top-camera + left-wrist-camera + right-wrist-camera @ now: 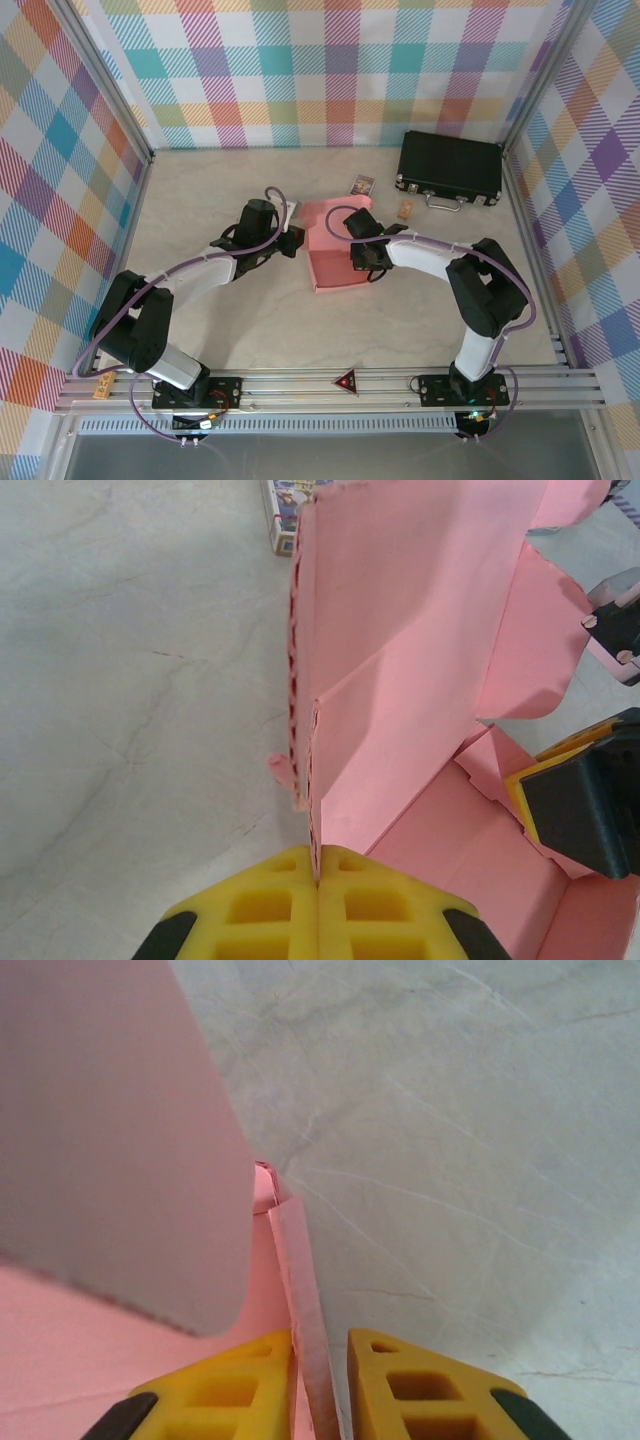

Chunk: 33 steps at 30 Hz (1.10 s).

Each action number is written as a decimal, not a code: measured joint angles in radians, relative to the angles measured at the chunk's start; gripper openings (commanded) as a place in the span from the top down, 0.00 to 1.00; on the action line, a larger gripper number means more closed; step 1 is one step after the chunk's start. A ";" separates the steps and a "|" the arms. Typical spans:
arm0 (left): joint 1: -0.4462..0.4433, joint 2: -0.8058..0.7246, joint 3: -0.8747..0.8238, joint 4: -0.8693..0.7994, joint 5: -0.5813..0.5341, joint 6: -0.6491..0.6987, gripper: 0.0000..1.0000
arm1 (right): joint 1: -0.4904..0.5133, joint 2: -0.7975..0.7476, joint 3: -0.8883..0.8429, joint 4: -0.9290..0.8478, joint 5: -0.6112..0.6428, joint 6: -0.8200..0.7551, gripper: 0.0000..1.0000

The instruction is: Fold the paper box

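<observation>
Your left claw [318, 868] pinches the left lid edge of the paper box [420, 630]. Your right claw [320, 1350] straddles its right wall, narrow, slightly gapped.

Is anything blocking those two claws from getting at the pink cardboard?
Nothing visible. The left gripper is shut on the left lid edge of the paper box, and the right gripper has its fingers either side of the right wall. The black case and small card packet lie apart, farther back.

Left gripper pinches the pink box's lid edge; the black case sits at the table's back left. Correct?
No. The left gripper does pinch the paper box's lid edge, but the black case sits at the back right of the table, as the top external view shows.
</observation>
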 measured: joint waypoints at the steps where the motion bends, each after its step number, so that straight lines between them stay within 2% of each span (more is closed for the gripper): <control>1: 0.000 0.000 -0.003 0.007 -0.002 0.002 1.00 | 0.000 0.000 0.000 0.002 0.000 -0.001 0.84; 10: 0.001 0.000 -0.029 0.052 -0.006 0.014 1.00 | 0.008 0.008 0.006 0.004 0.003 -0.011 0.86; 33: 0.002 0.000 -0.072 0.110 -0.044 0.051 1.00 | 0.092 0.117 0.132 -0.120 0.221 -0.006 0.85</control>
